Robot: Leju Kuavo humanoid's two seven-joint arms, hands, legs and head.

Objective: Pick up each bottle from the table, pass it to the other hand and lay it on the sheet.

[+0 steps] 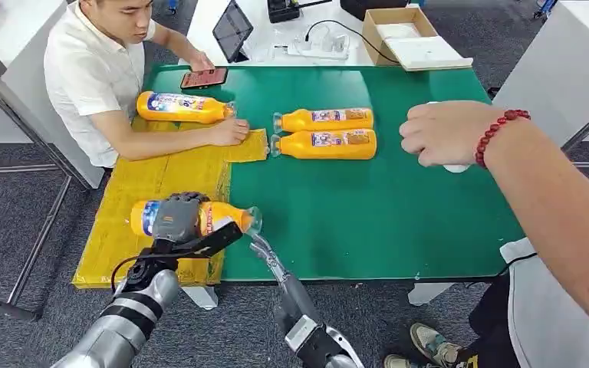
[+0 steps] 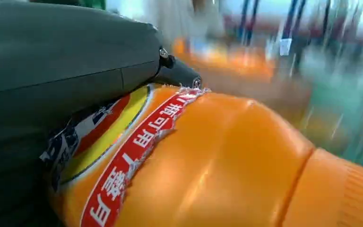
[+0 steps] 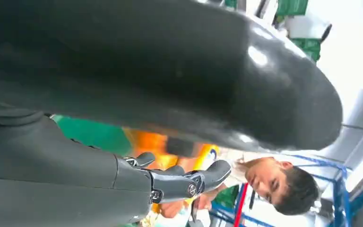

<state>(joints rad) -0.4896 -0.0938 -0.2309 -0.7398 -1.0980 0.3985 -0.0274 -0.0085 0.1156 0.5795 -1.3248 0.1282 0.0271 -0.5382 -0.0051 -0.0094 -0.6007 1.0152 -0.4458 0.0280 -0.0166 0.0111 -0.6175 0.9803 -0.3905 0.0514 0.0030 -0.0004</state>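
Observation:
My left hand [image 1: 176, 220] grips an orange bottle [image 1: 222, 217] around its label, holding it sideways over the near part of the yellow sheet [image 1: 146, 180]. The left wrist view shows that bottle [image 2: 217, 165] close up under the left hand [image 2: 52, 71]. My right hand [image 1: 270, 259] reaches up just below the bottle's clear cap, its fingers [image 3: 184, 182] extended and holding nothing. Another orange bottle [image 1: 184, 107] lies on the far end of the sheet. Two more bottles [image 1: 326, 120] [image 1: 326, 144] lie side by side on the green table [image 1: 368, 222].
A person in a white shirt [image 1: 84, 77] sits at the left, forearm resting on the sheet's far end. A second person's fist [image 1: 441, 132] with a red bracelet hovers over the table's right side. A phone [image 1: 203, 77], tablet [image 1: 231, 31] and box [image 1: 399, 27] lie beyond.

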